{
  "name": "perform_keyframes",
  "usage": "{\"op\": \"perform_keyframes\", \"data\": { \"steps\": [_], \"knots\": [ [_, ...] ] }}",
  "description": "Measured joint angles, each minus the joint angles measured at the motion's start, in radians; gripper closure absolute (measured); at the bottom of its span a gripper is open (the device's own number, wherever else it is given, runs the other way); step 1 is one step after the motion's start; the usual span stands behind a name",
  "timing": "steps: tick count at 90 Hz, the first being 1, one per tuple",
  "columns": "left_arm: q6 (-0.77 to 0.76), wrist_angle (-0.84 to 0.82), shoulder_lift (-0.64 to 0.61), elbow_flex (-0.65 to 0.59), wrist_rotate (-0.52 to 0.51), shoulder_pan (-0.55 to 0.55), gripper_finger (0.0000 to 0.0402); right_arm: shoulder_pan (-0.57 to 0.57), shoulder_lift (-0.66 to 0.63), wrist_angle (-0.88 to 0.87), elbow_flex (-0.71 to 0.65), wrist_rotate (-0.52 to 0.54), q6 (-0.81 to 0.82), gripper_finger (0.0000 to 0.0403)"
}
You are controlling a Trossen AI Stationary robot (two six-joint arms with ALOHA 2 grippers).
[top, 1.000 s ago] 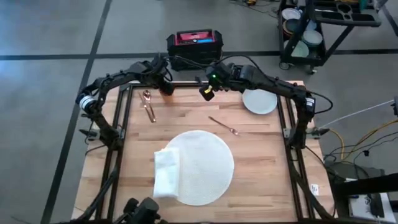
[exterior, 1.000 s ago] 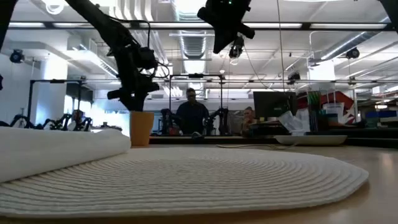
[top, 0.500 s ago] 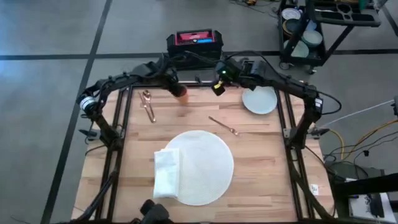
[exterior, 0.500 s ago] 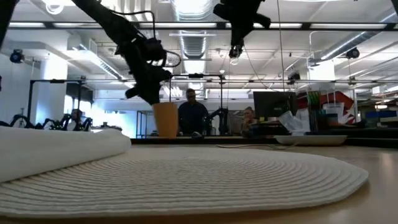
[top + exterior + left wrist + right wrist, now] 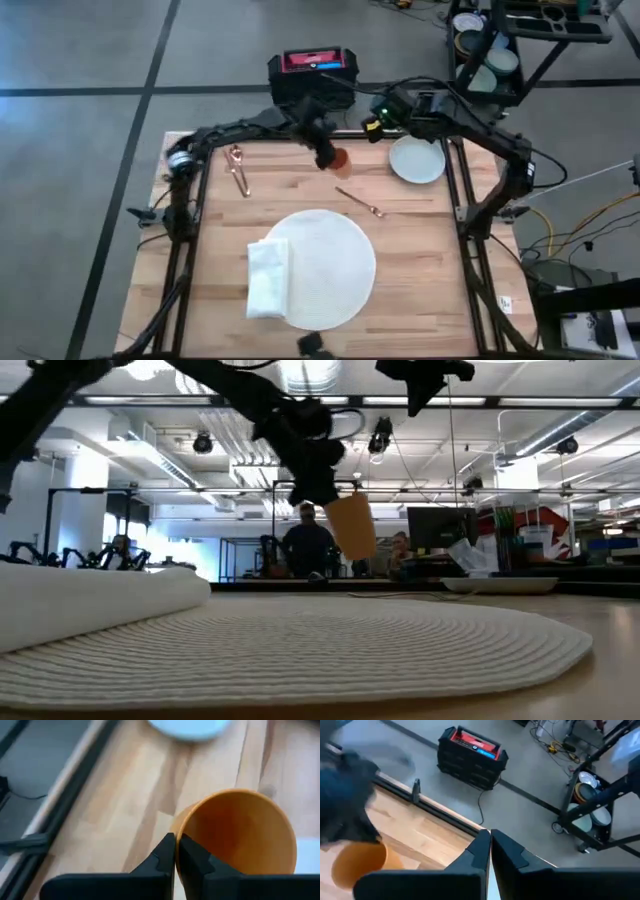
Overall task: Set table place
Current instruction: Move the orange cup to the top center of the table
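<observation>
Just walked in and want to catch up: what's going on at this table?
The left gripper is shut on the rim of an orange cup and holds it tilted in the air over the far part of the table. The right gripper, shut and empty, hangs high over the far edge near the plate. On the round white mat lies only a folded napkin; a fork and spoons lie off it on the wood.
</observation>
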Motion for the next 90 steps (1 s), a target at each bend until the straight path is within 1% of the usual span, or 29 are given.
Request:
{"op": "perform_keyframes", "data": {
  "steps": [7,19,27,36,45,57,68,74,90],
  "knots": [
    [0.084,-0.084,0.072,0.104,-0.087,-0.011,0.0401,0.0,-0.012,0.0,0.0,0.0,0.002,0.0403],
    [0.163,-0.113,0.149,0.256,-0.206,0.002,0.0401,0.0,-0.02,-0.003,0.0,0.0,0.011,0.0403],
    [0.219,-0.158,0.182,0.332,-0.243,0.017,0.0401,0.0,-0.022,-0.007,0.0,0.0,0.009,0.0403],
    [0.261,-0.232,0.214,0.38,-0.247,0.03,0.0401,0.0,-0.022,-0.02,0.0,0.0,-0.001,0.0403],
    [0.265,-0.278,0.231,0.395,-0.241,0.041,0.0401,0.0,-0.022,-0.019,0.0,0.001,-0.009,0.0403],
    [0.262,-0.283,0.237,0.374,-0.227,0.046,0.0402,0.0,-0.022,-0.019,0.0,0.03,-0.013,0.0403],
    [0.219,-0.28,0.238,0.368,-0.142,0.049,0.0402,-0.002,-0.022,-0.019,0.0,0.042,-0.019,0.0403],
    [0.204,-0.277,0.237,0.368,-0.115,0.051,0.0402,-0.002,-0.022,-0.019,0.0,0.044,-0.02,0.0403],
    [0.2,-0.278,0.237,0.368,-0.111,0.063,0.0402,-0.002,-0.023,-0.019,0.0,0.047,-0.019,0.0403]
  ]
}}
